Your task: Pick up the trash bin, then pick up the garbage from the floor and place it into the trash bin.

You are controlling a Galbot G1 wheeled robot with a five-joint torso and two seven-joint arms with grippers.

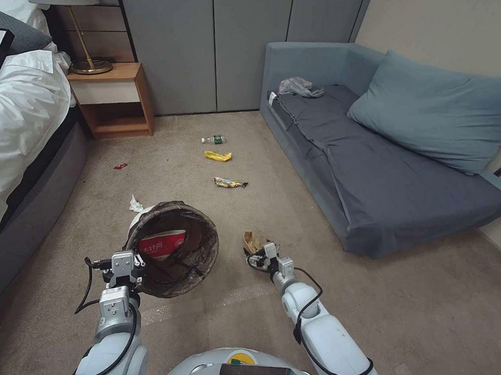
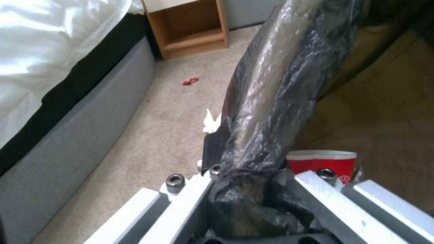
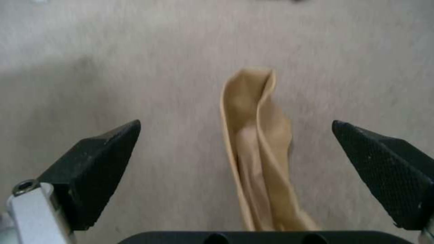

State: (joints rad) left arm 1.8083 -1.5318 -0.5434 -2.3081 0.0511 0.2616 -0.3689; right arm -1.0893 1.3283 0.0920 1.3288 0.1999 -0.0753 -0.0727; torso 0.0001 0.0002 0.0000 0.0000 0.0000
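My left gripper (image 1: 126, 266) is shut on the near rim of the trash bin (image 1: 170, 247), a white bucket lined with a dark bag, held tilted above the carpet. In the left wrist view the fingers (image 2: 212, 156) pinch the bag-covered rim (image 2: 267, 101). A red package (image 1: 162, 242) lies inside the bin. My right gripper (image 1: 259, 260) is low over a tan folded paper (image 1: 251, 241). It is open (image 3: 235, 122), with the paper (image 3: 257, 152) on the carpet between its fingers. More garbage lies beyond: a white tissue (image 1: 135, 205), a red wrapper (image 1: 120, 166), yellow wrappers (image 1: 217, 156) (image 1: 230, 182) and a small bottle (image 1: 214, 139).
A bed (image 1: 21, 139) runs along the left and a grey-blue sofa (image 1: 375, 178) along the right, with a clear plastic bag (image 1: 299, 87) on its far end. A wooden nightstand (image 1: 114, 97) with a lamp stands by grey wardrobe doors at the back. Open carpet lies between.
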